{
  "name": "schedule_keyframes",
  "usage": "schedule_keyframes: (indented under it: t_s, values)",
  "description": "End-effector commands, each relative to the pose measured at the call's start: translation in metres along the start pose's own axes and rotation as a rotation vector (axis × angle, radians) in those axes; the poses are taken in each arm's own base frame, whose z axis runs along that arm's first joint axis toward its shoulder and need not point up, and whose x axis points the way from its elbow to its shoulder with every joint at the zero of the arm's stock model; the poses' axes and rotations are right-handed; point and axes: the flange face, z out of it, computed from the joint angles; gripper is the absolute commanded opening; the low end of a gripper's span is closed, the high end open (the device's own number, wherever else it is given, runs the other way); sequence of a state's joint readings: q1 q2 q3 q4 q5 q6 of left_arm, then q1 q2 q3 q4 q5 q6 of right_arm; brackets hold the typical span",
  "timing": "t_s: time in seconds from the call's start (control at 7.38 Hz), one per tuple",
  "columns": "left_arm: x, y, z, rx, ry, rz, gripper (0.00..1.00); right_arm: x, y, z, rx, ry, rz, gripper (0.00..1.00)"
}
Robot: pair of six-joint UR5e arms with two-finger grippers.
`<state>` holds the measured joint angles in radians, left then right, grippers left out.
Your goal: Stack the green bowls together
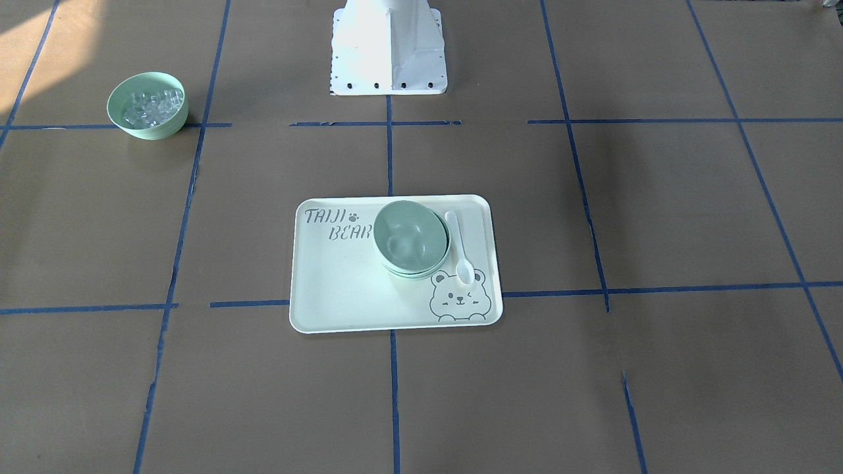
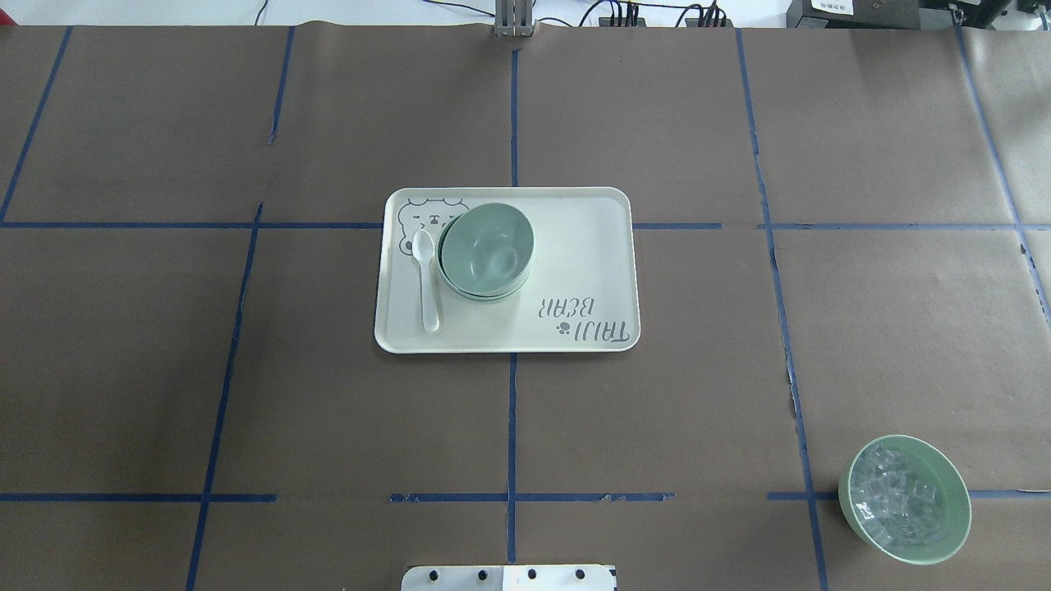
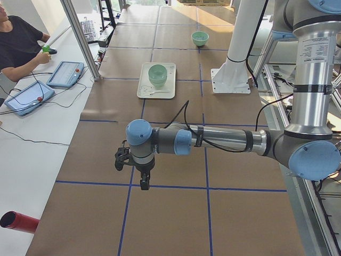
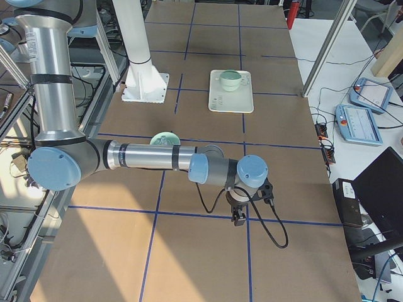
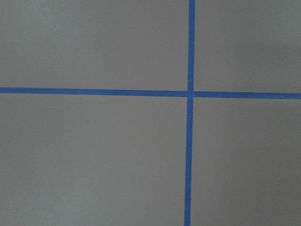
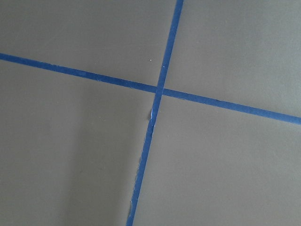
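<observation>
One nested stack of smooth, round green bowls (image 2: 486,246) on one rectangular tray (image 2: 579,263) on the tabletop (image 2: 739,369), with one white spoon (image 2: 426,283) beside it. Left end effector (image 3: 144,184) and right end effector (image 4: 239,218) hover apart; opening cannot be told.

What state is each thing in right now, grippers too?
tray: flat on table.
green bowls: nested upright in one stack on tray.
spoon: lying on tray beside stack.
ice bowl: upright, holds clear cubes, off tray.
left gripper: above bare table, open or shut unclear.
right gripper: same.
</observation>
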<state>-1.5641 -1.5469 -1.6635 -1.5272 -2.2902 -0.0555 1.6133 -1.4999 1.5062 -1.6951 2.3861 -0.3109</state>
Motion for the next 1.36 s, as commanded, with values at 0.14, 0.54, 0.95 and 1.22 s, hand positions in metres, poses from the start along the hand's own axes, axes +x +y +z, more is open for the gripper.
schedule_keyframes:
  t_s: [0.14, 0.54, 0.95, 1.22]
  values:
    - [-0.005, 0.003, 0.003, -0.011, 0.001, -0.008, 1.0, 0.011, 0.009, 0.003, -0.005, -0.001, 0.036, 1.0]
    - [-0.003, 0.002, 0.0, -0.003, 0.0, -0.001, 1.0, 0.011, 0.009, -0.002, 0.011, 0.001, 0.102, 1.0]
    - [-0.001, 0.001, -0.001, 0.0, 0.001, 0.0, 1.0, 0.015, 0.019, 0.004, 0.096, 0.021, 0.175, 1.0]
    - [-0.001, 0.001, -0.002, 0.001, 0.0, 0.001, 1.0, 0.013, 0.014, 0.001, 0.1, 0.023, 0.174, 1.0]
